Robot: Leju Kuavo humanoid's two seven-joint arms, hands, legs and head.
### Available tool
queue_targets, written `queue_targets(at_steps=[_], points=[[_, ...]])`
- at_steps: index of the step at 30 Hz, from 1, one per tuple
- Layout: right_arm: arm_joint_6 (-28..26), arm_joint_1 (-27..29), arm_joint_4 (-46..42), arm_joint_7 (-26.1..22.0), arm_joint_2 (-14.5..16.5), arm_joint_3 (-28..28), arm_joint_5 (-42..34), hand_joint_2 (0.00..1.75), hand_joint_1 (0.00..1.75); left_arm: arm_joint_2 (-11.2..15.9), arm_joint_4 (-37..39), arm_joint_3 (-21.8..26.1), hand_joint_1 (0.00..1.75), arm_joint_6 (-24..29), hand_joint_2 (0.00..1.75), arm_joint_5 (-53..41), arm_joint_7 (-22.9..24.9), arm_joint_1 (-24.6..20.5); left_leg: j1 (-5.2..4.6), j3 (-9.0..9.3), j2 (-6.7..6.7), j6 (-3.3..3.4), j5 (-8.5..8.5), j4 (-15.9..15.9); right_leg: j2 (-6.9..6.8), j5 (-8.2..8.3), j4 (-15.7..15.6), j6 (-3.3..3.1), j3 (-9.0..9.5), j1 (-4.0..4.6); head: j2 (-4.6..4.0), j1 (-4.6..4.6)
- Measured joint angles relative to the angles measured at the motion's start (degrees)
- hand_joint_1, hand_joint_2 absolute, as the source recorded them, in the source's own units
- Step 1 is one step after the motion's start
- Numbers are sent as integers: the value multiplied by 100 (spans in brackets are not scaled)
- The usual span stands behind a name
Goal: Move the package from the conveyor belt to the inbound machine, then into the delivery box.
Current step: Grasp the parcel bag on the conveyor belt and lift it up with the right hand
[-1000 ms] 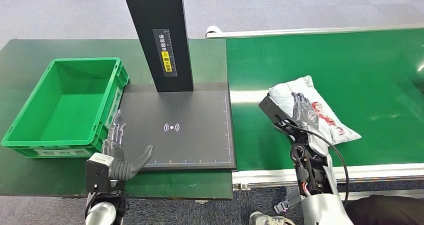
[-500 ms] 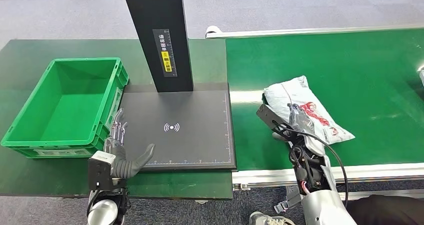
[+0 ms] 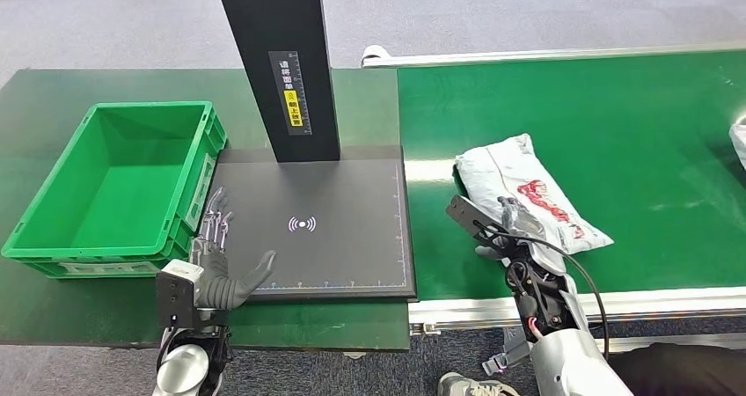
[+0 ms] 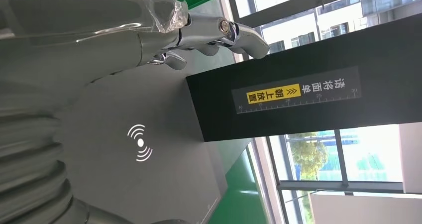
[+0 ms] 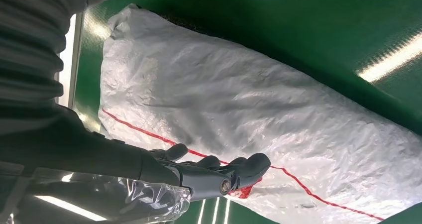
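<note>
White package with red print lies on the green conveyor belt. Right hand, fingers open over its near edge. Left hand, fingers spread, holds nothing, over the black inbound machine beside the green delivery box.

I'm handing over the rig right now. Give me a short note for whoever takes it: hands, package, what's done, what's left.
Right hand: fingers apart, over the near end of the package; no grip yet.
Left hand: open, empty, at the scanner pad's near left corner.
Package lies on the conveyor belt. Green box is empty.
Done: nothing moved yet.
Left: grip package, place on pad, then into box.
</note>
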Motion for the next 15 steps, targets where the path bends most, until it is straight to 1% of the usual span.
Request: queue_targets(at_steps=[15], points=[[-59, -37, 120, -1, -16, 60, 4, 175, 0, 2, 24, 4, 0, -6, 175, 2, -2, -7, 0, 0, 0, 0, 0, 0, 0, 0, 0, 0, 0, 0, -2, 0]])
